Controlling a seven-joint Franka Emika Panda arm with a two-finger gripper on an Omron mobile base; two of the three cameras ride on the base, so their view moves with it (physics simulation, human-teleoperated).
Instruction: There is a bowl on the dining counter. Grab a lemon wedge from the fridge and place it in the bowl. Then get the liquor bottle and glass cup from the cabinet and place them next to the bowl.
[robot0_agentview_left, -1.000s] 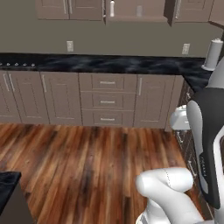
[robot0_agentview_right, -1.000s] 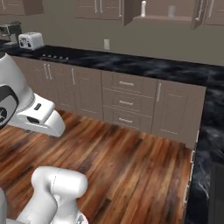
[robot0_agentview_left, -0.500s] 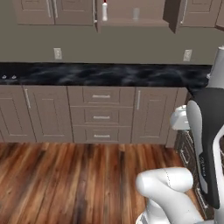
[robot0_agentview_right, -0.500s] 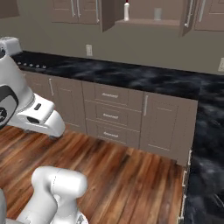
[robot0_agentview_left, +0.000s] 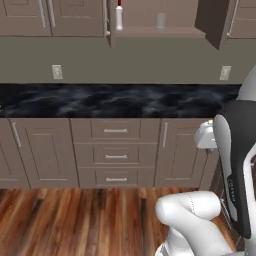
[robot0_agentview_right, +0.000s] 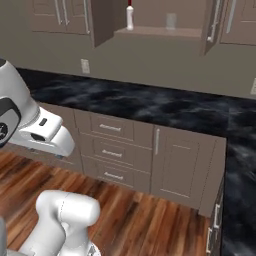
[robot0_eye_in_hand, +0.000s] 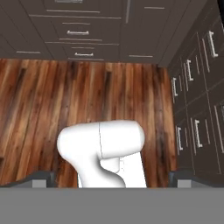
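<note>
The cabinet (robot0_agentview_left: 160, 33) (robot0_agentview_right: 160, 32) hangs high on the wall with both doors swung open. On its brown shelf the liquor bottle (robot0_agentview_left: 119, 17) (robot0_agentview_right: 130, 17), white with a red cap, stands at the left. The glass cup (robot0_agentview_left: 161, 20) (robot0_agentview_right: 171, 21) stands a short way to its right. My gripper (robot0_eye_in_hand: 113, 178) is far below them, open wide, with nothing between its fingertips (robot0_eye_in_hand: 43, 177); it points down at the wooden floor. The bowl, the dining counter, the lemon wedge and the fridge are out of view.
A black marble worktop (robot0_agentview_left: 115, 100) (robot0_agentview_right: 150, 105) runs under the cabinet, on brown drawer units (robot0_agentview_left: 116, 155) with short handles. It turns a corner along the right (robot0_agentview_right: 240, 165), with more drawers (robot0_eye_in_hand: 197, 87) below. The wooden floor (robot0_agentview_left: 75, 220) lies between me and the units.
The whole picture has shifted: the base has driven closer and turned, so the open cabinet and drawer units now sit larger and more central. The gripper has stayed open.
</note>
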